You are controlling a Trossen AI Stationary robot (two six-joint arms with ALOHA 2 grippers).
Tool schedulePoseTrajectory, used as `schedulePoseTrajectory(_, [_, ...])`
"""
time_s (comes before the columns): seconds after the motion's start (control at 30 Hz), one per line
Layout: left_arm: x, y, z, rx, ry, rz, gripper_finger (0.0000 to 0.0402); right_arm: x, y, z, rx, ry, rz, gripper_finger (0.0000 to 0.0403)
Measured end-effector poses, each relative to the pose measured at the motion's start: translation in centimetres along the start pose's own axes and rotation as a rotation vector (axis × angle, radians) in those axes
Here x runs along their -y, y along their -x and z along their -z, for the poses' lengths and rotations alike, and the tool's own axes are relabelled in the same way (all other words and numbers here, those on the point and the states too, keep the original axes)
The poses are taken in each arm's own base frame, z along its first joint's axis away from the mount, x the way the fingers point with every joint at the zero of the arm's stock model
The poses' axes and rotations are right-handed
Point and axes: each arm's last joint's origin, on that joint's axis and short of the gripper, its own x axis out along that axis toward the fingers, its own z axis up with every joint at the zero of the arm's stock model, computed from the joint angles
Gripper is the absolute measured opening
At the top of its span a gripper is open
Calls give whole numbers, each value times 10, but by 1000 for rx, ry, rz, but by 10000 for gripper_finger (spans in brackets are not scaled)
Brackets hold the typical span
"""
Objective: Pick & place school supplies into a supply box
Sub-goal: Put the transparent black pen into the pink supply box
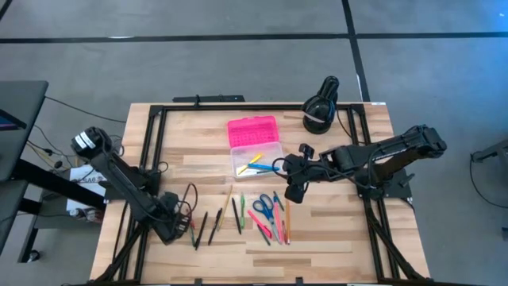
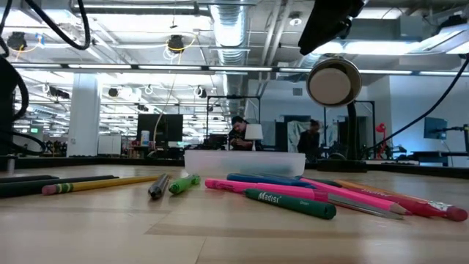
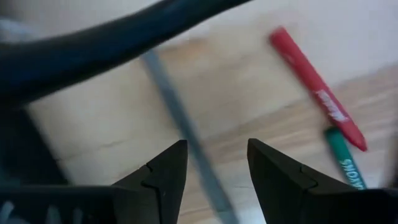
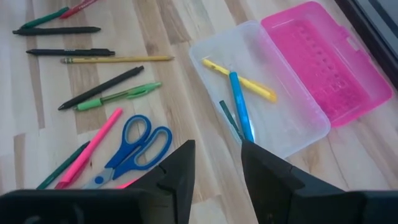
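Note:
The supply box (image 1: 255, 146) lies open at the table's middle, its pink lid (image 4: 323, 62) folded back. Its clear base (image 4: 261, 93) holds a yellow pen (image 4: 239, 79), a blue pen (image 4: 240, 106) and a dark one. Loose school supplies lie in a row near the front: dark pens (image 1: 208, 227), a yellow pencil (image 1: 228, 199), a green pen (image 1: 240, 214), blue scissors (image 1: 264, 206) and pink pens (image 1: 262, 226). My left gripper (image 1: 179, 226) points down, open and low over the row's left end. A thin blurred dark pen (image 3: 186, 134) runs between its fingers, with red (image 3: 314, 93) and green (image 3: 345, 167) pens beside it. My right gripper (image 1: 292, 187) hovers open between box and scissors.
A black lamp (image 1: 321, 110) stands at the far right behind the box. Black frame rails (image 1: 155, 135) run along the table's sides. Cables (image 1: 189, 202) hang beside my left arm. Bare wood lies left of the box and along the front edge.

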Motion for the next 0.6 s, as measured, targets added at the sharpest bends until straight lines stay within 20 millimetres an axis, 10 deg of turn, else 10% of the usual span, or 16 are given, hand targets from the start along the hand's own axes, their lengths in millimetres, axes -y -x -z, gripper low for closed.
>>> schedulePoseTrajectory(0.6, [9,-14,7,-18,-55,-22,143,0,0,-1,2,-20,-9,122])
